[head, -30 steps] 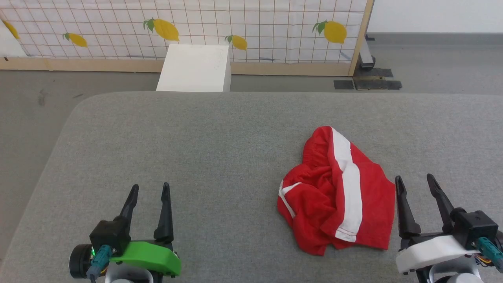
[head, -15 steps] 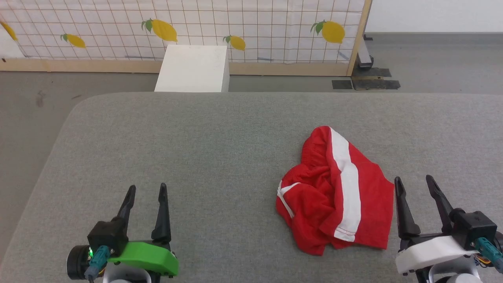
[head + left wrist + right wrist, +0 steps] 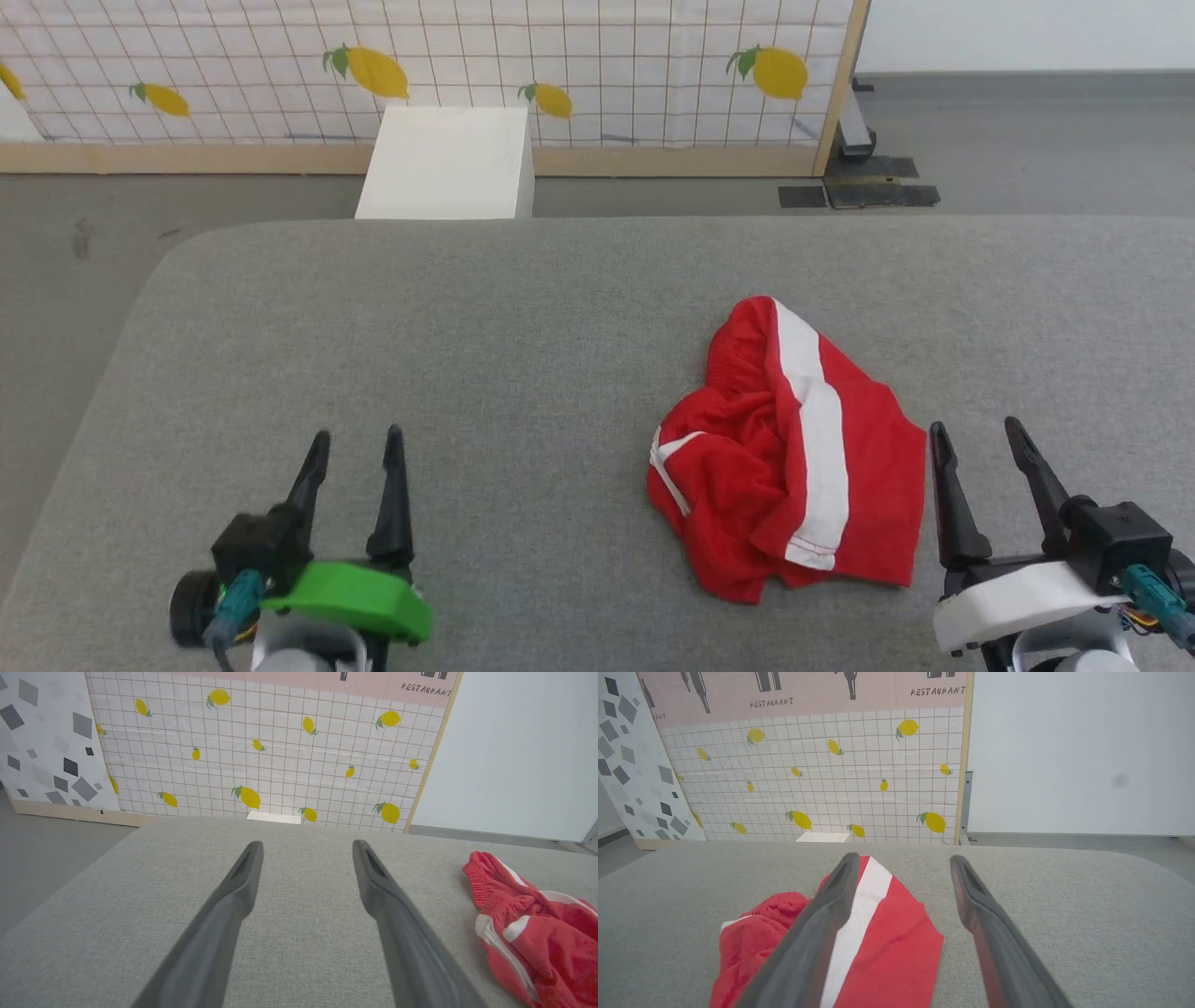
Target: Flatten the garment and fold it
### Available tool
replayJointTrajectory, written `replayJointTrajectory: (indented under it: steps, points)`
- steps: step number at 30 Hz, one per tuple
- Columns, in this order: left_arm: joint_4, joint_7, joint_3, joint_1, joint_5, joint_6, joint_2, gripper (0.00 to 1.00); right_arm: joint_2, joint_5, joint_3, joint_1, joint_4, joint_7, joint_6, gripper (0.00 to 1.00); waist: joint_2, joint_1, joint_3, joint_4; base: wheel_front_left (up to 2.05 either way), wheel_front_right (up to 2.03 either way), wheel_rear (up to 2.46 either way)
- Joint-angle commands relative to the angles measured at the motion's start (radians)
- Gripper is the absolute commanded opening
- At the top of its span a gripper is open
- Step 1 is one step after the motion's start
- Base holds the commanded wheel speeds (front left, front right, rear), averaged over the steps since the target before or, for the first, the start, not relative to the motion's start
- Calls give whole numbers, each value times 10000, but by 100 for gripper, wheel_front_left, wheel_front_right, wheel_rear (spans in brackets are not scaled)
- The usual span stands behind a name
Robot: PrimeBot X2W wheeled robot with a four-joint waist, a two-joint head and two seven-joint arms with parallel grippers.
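Grey table (image 3: 467, 327) before lemon screen (image 3: 607, 65), shorts (image 3: 794, 457) crumpled right of centre, just beside right gripper (image 3: 972, 426) and well apart from left gripper (image 3: 358, 432), both spread wide and empty, held well above the table, likely poised to pinch and spread the cloth

Printed in dark capitals on pink band (image 3: 878, 690) topping lemon-print panel (image 3: 822, 779) — "RESTAURANT". Legible twice in right wrist view, once in left wrist view — top right corner there.
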Motion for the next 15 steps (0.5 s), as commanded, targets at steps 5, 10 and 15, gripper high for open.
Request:
replayJointTrajectory:
  steps: [5,10,15]
  points:
    - [770,90,-1154,-1724,-699,-126,-55,100,-1,114,180,-216,-7,-40,-13,100,-1,0,480,-644,0,0,0]
    - [2157,1234,-2435,-3339,-1459,15,-56,100,-1,180,273,-344,79,-92,-13,100,-1,0,856,-1349,0,0,0]
    - [3586,2861,-3548,-4695,-2171,119,-57,100,-1,296,358,-443,229,-191,-13,100,-1,0,1223,-2082,0,0,0]
